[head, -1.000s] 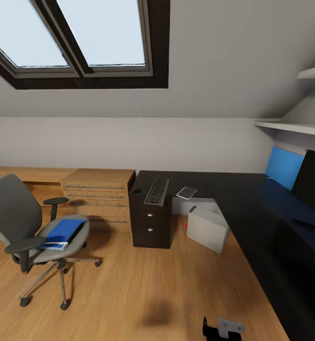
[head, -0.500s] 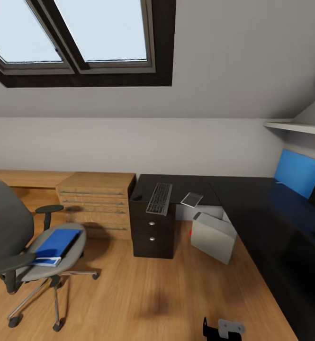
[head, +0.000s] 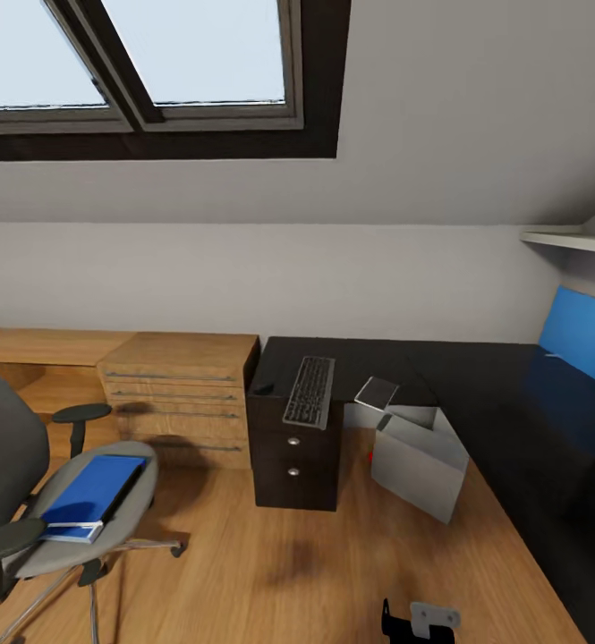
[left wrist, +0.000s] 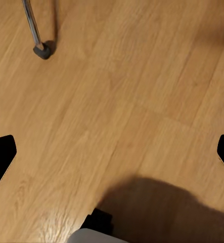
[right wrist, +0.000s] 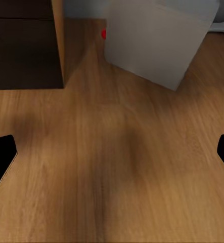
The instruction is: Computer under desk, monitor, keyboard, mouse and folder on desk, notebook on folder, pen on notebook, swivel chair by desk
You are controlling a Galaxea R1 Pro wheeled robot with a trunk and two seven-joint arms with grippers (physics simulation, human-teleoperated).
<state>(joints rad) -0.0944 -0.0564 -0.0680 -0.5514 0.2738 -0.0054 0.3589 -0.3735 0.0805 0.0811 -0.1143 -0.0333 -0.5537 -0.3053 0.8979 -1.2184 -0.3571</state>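
Observation:
The grey swivel chair [head: 15, 501] stands at the near left with the blue folder [head: 91, 494] flat on its seat. On the black desk [head: 476, 376], above the dark drawer unit [head: 295, 458], lie the keyboard [head: 309, 391], the small mouse [head: 263, 388] beside it and the grey notebook [head: 377, 392]. The light grey computer [head: 418, 461] stands tilted on the floor beside the drawers; its red light [right wrist: 103, 34] shows in the right wrist view. The monitor and pen are out of view. My left gripper [left wrist: 112, 157] hangs open over bare floor near a chair caster [left wrist: 42, 50]. My right gripper [right wrist: 112, 157] is open, facing the computer [right wrist: 157, 40].
A light wooden drawer cabinet [head: 176, 394] stands left of the drawer unit, under skylights [head: 154, 63] in the sloped ceiling. A blue wall panel [head: 588, 344] and a shelf [head: 570, 240] are at the right. Wood floor [head: 270, 555] lies open between chair and desk.
The head view has moved closer to the desk corner and shifted: the chair slid toward the left edge, the monitor left the picture at the right. Nothing has moved on its own.

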